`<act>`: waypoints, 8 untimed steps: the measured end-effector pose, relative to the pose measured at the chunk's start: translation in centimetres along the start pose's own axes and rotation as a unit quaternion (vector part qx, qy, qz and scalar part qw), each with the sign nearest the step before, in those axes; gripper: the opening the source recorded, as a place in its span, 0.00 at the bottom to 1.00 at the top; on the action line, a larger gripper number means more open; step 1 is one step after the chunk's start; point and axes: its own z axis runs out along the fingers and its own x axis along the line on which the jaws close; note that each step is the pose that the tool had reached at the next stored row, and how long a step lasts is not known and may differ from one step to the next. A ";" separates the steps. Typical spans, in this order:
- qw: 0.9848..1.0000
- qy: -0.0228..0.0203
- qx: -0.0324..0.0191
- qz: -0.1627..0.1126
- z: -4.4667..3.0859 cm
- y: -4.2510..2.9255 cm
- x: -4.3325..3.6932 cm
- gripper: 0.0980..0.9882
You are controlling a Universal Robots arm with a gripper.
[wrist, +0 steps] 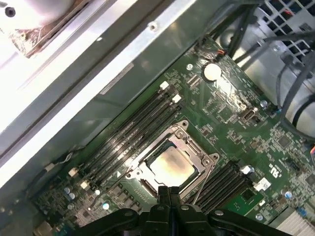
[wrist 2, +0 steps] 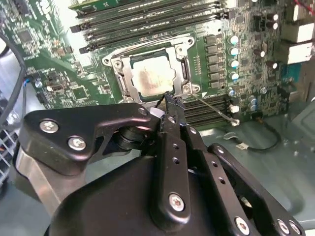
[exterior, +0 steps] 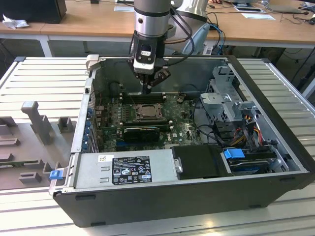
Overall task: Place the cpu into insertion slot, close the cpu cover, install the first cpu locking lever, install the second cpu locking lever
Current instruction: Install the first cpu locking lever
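your grey robot arm [exterior: 147, 19] comes straight down into the open dark grey metal computer case [exterior: 261, 98], wrist vertical, with the black gripper [exterior: 146, 90] hanging low over the green motherboard [exterior: 187, 129], just above the far edge of the square silver-rimmed insertion slot [exterior: 130, 113].

the gripper's fingers [wrist: 163, 196] are pressed flat against each other, clenched with nothing seen between them.

the small square pale beige-silver cpu [wrist: 172, 164] sits inside the slot, and the thin silver metal cpu cover [wrist 2: 125, 78] lies down around it, the chip's face showing through its window.

the exterior view gives you the arm's upright stance and the whole case, but the chip itself is hard to make out there. the second wrist view puts the gripper [wrist 2: 170, 103] at one corner of the slot, and shows a thin silver wire lever [wrist 2: 211, 108] angling away from that corner across the long black memory slots [wrist 2: 206, 114]. whether the tip touches the slot, you cannot tell.
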 end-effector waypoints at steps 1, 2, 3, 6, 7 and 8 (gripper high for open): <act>1.000 0.000 0.000 -0.014 0.00 0.00 0.00 0.01; 1.000 0.000 0.000 -0.029 0.00 0.00 0.00 0.01; 0.999 -0.001 0.000 -0.033 0.01 -0.04 0.06 0.01; 0.999 -0.013 -0.010 -0.033 0.04 -1.09 1.24 0.01; 0.999 -0.014 -0.011 -0.035 0.06 -1.20 1.36 0.01; 0.999 -0.014 -0.011 -0.046 0.06 -1.20 1.36 0.01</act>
